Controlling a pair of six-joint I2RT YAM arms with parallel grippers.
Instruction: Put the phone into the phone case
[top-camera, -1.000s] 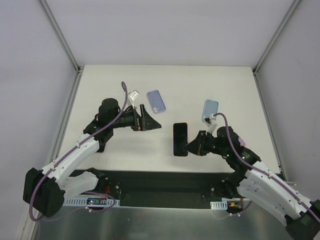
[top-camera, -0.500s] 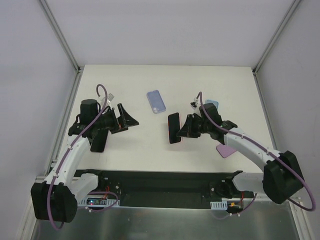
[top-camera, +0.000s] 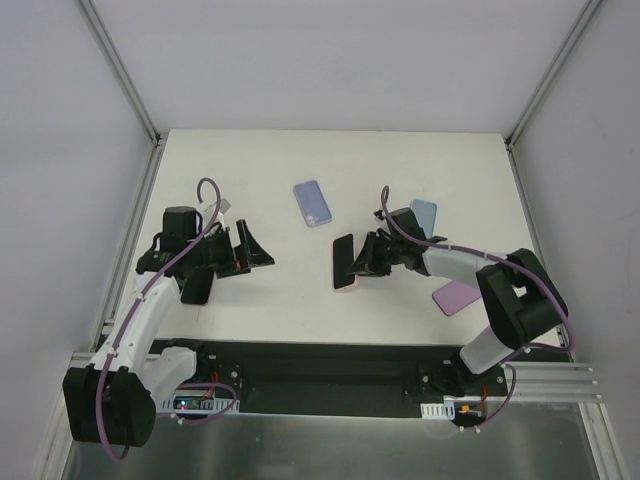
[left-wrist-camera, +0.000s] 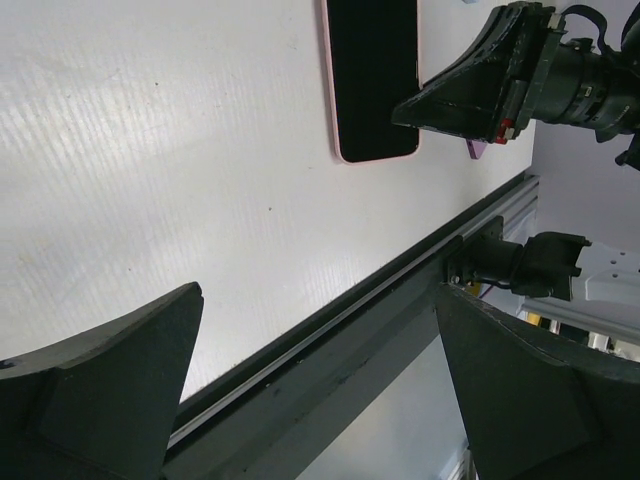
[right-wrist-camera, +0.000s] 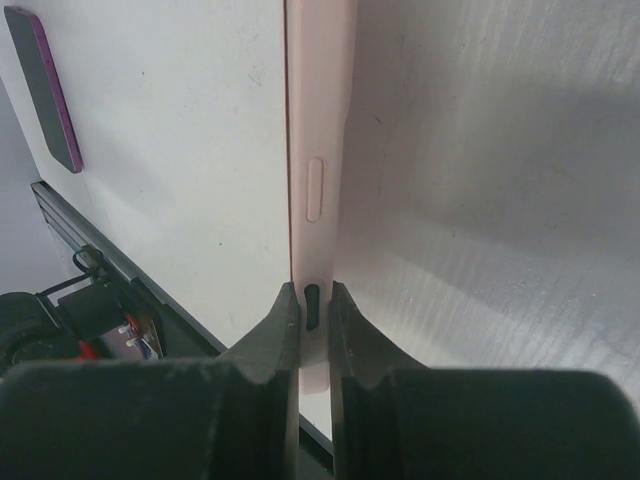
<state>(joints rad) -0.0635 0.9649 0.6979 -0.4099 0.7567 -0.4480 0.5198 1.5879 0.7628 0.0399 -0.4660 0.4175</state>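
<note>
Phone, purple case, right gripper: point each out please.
phone (top-camera: 343, 262): top external view, centre of its dark screen.
purple case (top-camera: 456, 297): top external view, middle of its face.
right gripper (right-wrist-camera: 315, 300): right wrist view, midway between fingertips, shut on the phone's edge.

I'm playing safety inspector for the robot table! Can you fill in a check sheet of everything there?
Surface: white table, matte.
Job's things: phone pinched at its edge; blue case, pale blue case, purple case lying apart.
Clutter: nothing seen.
Grippers: left gripper open, empty; right gripper shut on phone.
Cables: purple cable loops over left arm.
Surroundings: white walls, grey frame posts.
</note>
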